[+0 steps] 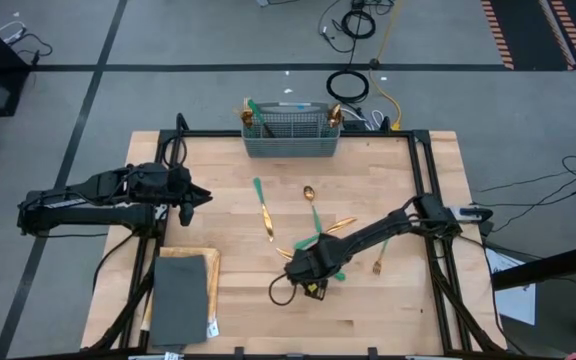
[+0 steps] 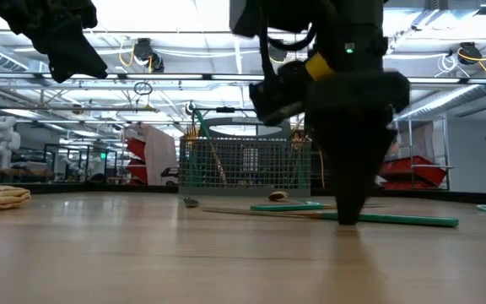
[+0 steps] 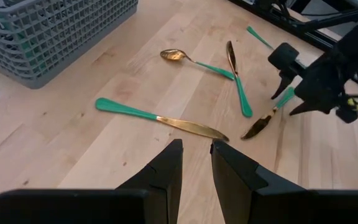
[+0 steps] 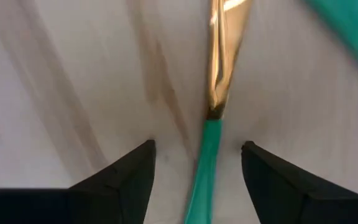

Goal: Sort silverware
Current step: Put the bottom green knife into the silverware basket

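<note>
Gold-headed, teal-handled silverware lies scattered mid-table: a knife (image 1: 263, 208), a spoon (image 1: 310, 198), crossed pieces (image 1: 320, 238) and a fork (image 1: 378, 263). More pieces stand in the grey mesh basket (image 1: 290, 130) at the far edge. My right gripper (image 1: 308, 268) points down at the table, open. Its fingers stand either side of one piece's teal handle (image 4: 205, 163), just below the gold neck (image 4: 219, 81), with gaps on both sides. My left gripper (image 3: 196, 155) hovers part open above the table's left part, above the knife (image 3: 160, 118).
A dark grey slab (image 1: 181, 292) lies on a tan mat (image 1: 200, 256) at the near left corner. A black frame (image 1: 420, 170) runs along the table edges. Bare wood lies between the slab and the right gripper. Cables cross the floor beyond the basket.
</note>
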Available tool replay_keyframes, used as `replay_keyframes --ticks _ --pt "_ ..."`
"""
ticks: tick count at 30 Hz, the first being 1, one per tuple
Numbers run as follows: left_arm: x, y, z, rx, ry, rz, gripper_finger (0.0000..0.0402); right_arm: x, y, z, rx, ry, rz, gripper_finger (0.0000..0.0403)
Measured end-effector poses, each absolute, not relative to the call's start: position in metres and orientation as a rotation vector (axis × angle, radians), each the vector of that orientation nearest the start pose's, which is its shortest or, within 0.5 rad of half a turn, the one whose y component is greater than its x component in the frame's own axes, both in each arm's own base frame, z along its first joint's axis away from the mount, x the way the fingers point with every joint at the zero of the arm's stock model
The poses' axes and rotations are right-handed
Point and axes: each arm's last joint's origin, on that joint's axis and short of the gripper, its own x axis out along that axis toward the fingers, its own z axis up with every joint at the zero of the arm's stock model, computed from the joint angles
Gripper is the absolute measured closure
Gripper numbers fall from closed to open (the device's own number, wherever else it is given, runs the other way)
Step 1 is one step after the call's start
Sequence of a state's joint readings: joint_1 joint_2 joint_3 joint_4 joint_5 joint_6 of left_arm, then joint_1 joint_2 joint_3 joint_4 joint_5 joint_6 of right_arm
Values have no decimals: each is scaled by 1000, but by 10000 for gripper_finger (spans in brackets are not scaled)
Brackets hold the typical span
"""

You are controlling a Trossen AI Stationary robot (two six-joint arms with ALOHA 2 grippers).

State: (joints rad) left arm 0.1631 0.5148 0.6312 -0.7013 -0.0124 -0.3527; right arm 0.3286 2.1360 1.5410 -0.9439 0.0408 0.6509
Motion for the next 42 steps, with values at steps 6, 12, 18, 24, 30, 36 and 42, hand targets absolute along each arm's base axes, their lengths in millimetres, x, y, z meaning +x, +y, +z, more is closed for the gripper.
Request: replay_keyframes --ticks 6,12,18,24,30,36,42 --pt "106 19 268 -377 544 296 311 374 122 121 236 1469 -250 188" --pt "106 19 268 -372 540 314 311 370 111 109 287 1452 -247 188" --pt "105 20 268 -366 537 331 311 376 89 109 381 1481 -206 220" --pt "105 20 268 -361 534 347 311 379 79 108 377 1467 -200 323" --pt "105 20 268 -367 533 348 311 383 83 109 352 1415 -194 394" --pt "105 20 268 -367 533 348 311 386 89 120 374 1390 -175 400" --pt "105 20 268 -368 533 347 311 384 91 147 402 1309 -225 402"
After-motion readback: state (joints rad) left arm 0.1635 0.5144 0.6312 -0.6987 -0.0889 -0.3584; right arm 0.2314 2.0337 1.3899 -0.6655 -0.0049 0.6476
